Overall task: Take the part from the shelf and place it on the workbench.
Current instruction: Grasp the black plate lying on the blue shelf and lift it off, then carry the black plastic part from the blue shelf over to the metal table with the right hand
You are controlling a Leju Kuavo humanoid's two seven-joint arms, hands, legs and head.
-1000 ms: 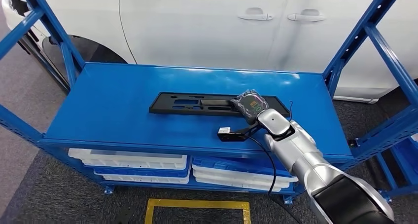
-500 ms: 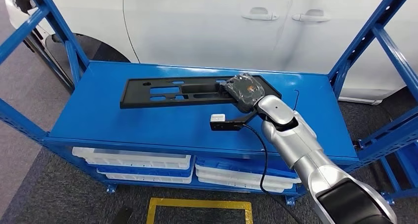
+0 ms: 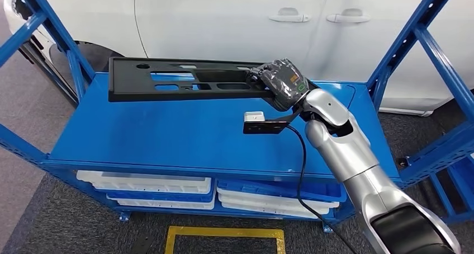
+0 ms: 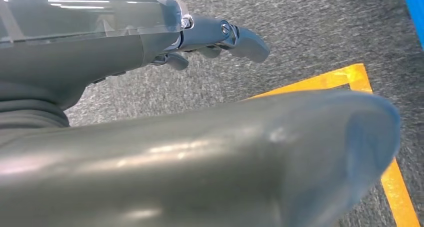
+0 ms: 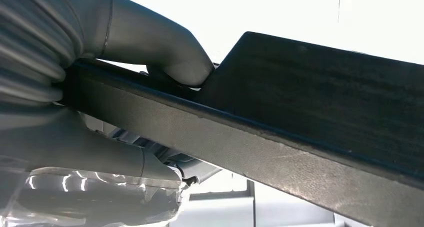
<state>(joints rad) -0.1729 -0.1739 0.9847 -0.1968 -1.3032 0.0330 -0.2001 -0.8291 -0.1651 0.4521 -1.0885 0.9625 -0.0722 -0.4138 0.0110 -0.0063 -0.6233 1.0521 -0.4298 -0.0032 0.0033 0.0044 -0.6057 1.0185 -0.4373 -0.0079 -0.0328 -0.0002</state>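
right hand point(image 3: 283, 81): fingers point(image 5: 170, 57) clenched around one end of the part; thumb on one face, the rest of the hand on the other, seen in the right wrist view
part point(image 3: 184, 79): long flat black panel with slots cut through it, held up off the shelf top, roughly level, free end sticking out toward the robot's left
part position: above the back half of the shelf top, not touching it; free end near the rear-left upright
right arm point(image 3: 341, 147): silver, reaching up and forward over the shelf's front-right edge
wrist camera point(image 3: 261, 124): small black bracket with a white block on it, under the right wrist, hanging over the shelf top
cable point(image 3: 302, 170): black, from the bracket down past the shelf's front edge
left hand point(image 4: 150, 22): hanging low over the floor, fingers point(image 4: 240, 37) loosely curled, holding nothing
shelf point(image 3: 167, 136): blue metal rack, flat blue top level, blue angled uprights at both sides
trays point(image 3: 145, 184): white and blue flat ones stacked on the lower level
floor point(image 3: 72, 231): grey carpet, yellow tape outline point(image 3: 223, 231) in front of the rack
car point(image 3: 235, 24): white, just behind the rack, two door handles and a wheel arch visible
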